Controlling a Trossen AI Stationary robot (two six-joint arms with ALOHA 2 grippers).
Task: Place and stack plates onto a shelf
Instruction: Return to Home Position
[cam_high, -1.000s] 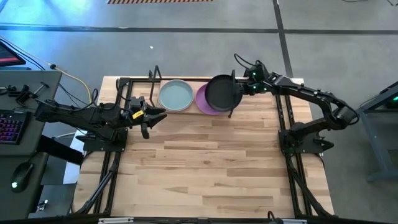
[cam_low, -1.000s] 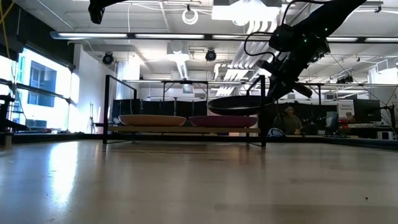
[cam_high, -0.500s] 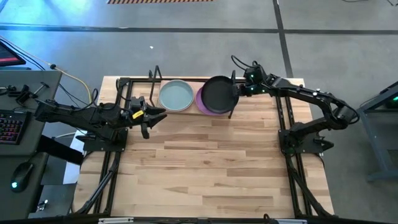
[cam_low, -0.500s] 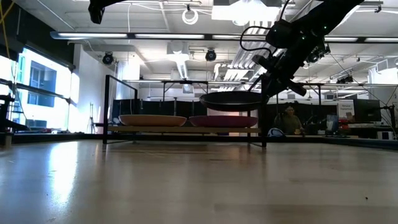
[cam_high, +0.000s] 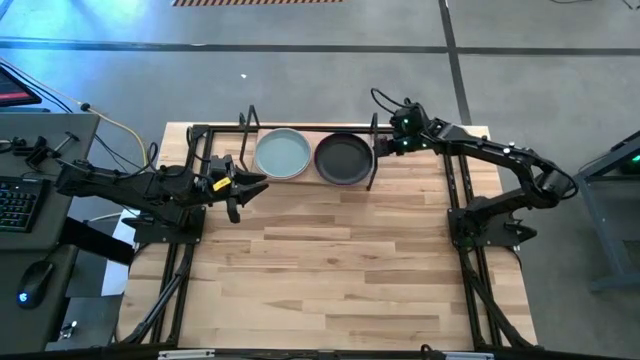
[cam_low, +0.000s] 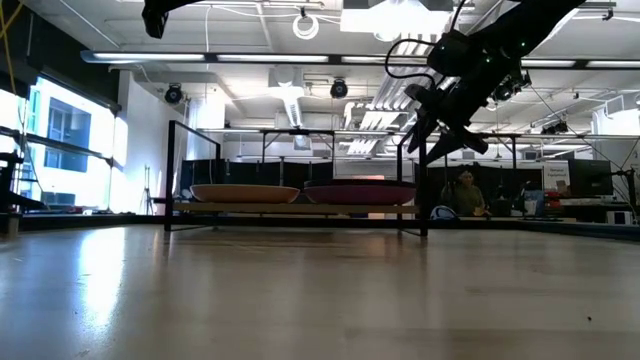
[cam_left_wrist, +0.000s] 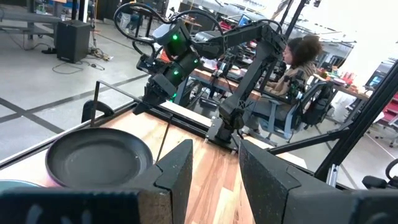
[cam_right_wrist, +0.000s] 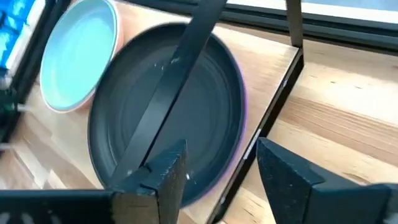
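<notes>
The shelf (cam_high: 300, 126) stands along the table's far edge. On it the black plate (cam_high: 343, 159) lies flat on the purple plate, whose rim (cam_right_wrist: 242, 102) peeks out beside it. To its left the pale blue-green plate (cam_high: 282, 155) rests on a pink one (cam_right_wrist: 45, 102). My right gripper (cam_high: 383, 148) hangs open just above the black plate's right rim, touching nothing (cam_right_wrist: 221, 180). My left gripper (cam_high: 250, 195) waits open near the shelf's left end, above the table (cam_left_wrist: 217, 180).
The shelf's upright black wire loops (cam_high: 374, 150) stand close to my right gripper, and one crosses its wrist view (cam_right_wrist: 180, 74). Bare wooden tabletop (cam_high: 330, 270) stretches toward the near edge. A person (cam_low: 465, 192) sits in the room beyond the table.
My right gripper has carried the black plate a little toward the table's left, levelling it over the purple plate. It has then opened and let go. The black plate has dropped flat onto the purple plate on the shelf.
</notes>
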